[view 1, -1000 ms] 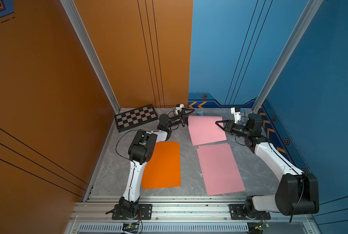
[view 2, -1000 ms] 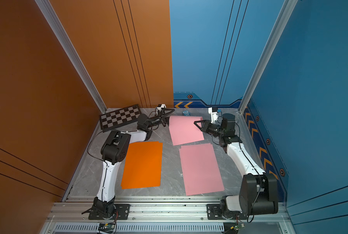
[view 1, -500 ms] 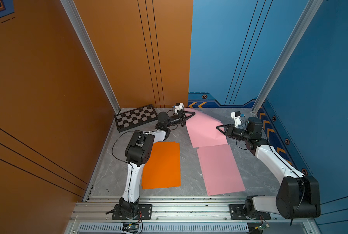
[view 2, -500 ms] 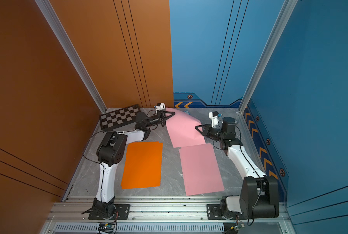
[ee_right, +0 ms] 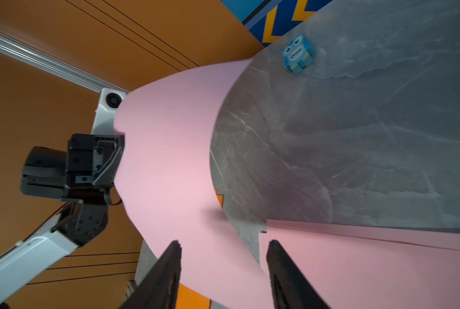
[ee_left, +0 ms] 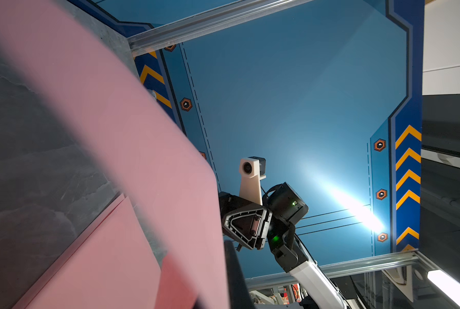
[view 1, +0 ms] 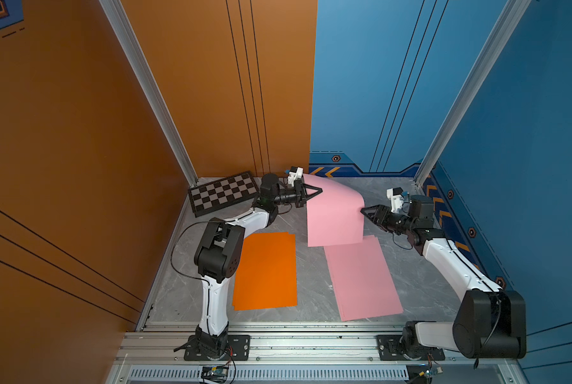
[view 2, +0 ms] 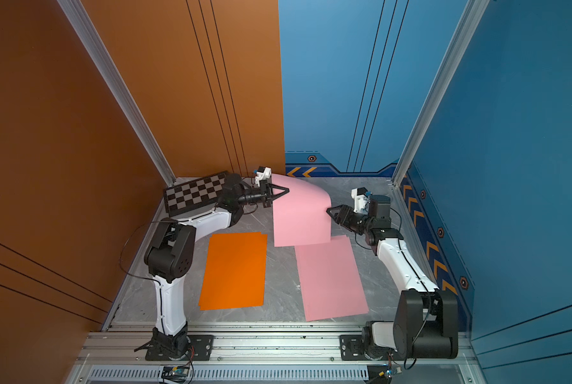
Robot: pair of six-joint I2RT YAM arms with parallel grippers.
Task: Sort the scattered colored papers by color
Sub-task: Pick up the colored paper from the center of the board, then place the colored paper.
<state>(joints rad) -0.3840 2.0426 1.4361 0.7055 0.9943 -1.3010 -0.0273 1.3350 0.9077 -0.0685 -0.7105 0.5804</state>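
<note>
Left gripper (view 1: 313,192): pressed together on the far-left edge of the lifted pink sheet (view 1: 334,216); a second ago it stood spread.
Right gripper (view 1: 367,211): jaws spread at the sheet's right edge; a second ago it was clamped.
Meaning: likely a handover, so the left arm alone now carries the sheet.
Sheet place: 12 o'clock of table centre, between the grippers.
Sheet axis: long axis 12 to 6; far end raised and arched, near edge meeting the pink stack (view 1: 361,276) at 5 o'clock.
Orange stack (view 1: 266,271): 7 o'clock, apart.

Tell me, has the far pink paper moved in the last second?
Yes. The far pink paper has lifted at its back edge, rising toward the yellow arrows on the back wall.
</note>
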